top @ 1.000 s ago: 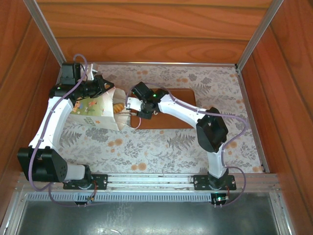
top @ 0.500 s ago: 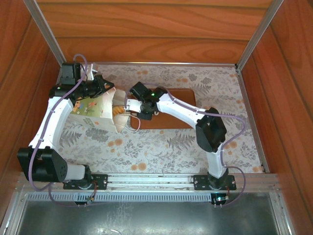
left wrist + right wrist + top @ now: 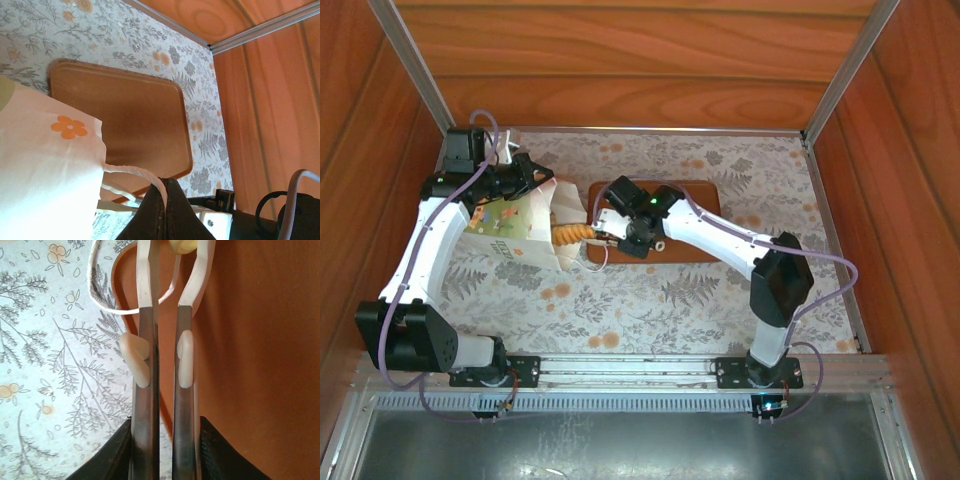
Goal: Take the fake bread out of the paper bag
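Observation:
The white paper bag (image 3: pixel 513 224) lies tipped with its mouth facing right, at the left edge of the brown board. My left gripper (image 3: pixel 533 176) is shut on a white cord handle (image 3: pixel 134 172) of the bag (image 3: pixel 45 170), and its tips (image 3: pixel 165 183) meet on the cord. A golden ridged piece of fake bread (image 3: pixel 570 233) sticks out of the bag's mouth. My right gripper (image 3: pixel 590 229) is shut on it. In the right wrist view a pale yellow bit of that bread (image 3: pixel 182 244) shows between the white fingertips (image 3: pixel 174 252). Other bread inside the bag is hidden.
A flat brown rectangular board (image 3: pixel 692 240) lies under the right gripper and arm; it also appears as board (image 3: pixel 130 117) and board (image 3: pixel 260 340). The bag's second cord handle (image 3: pixel 106 306) loops on the floral cloth (image 3: pixel 650 300). Wooden walls enclose the table on three sides.
My right gripper has drawn back to the right out of the bag's mouth, bringing the golden bread piece with it, and its elbow has swung right. The left gripper has stayed on the handle.

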You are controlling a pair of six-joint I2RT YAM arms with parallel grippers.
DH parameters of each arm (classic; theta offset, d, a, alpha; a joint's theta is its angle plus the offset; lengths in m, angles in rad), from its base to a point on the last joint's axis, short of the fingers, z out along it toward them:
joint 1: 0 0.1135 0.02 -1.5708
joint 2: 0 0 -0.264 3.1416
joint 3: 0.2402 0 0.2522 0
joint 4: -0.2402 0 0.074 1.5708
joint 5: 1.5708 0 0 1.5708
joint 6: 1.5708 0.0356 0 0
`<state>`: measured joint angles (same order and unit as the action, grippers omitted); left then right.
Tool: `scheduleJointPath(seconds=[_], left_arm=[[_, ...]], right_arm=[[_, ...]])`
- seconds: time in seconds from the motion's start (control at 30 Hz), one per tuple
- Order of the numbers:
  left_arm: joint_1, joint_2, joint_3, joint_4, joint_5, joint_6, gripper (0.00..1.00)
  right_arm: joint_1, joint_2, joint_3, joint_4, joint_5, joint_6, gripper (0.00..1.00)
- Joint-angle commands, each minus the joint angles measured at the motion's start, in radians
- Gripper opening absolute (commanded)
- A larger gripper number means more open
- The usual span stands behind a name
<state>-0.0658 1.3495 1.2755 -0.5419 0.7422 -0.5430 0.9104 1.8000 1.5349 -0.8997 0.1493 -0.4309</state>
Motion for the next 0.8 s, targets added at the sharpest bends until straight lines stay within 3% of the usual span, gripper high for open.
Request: scheduleJointPath(seconds=[0.0, 0.43, 0.77], left_arm=[[-0.005, -0.011, 0.018, 0.011, 0.024, -0.003, 0.00], [-0.013, -0.001, 0.030, 0.020, 0.023, -0.020, 0.00], [-0.042, 0.031, 0.060, 0.054, 0.021, -0.045, 0.00]], right_arm=[[0.004, -0.091, -0.029, -0.018, -0.047, 0.129, 0.27], [-0.067, -0.403, -0.292, 0.027, -0.211, 0.435, 0.26], [-0.352, -0.695, -0.549, 0.052, -0.375, 0.679, 0.27]])
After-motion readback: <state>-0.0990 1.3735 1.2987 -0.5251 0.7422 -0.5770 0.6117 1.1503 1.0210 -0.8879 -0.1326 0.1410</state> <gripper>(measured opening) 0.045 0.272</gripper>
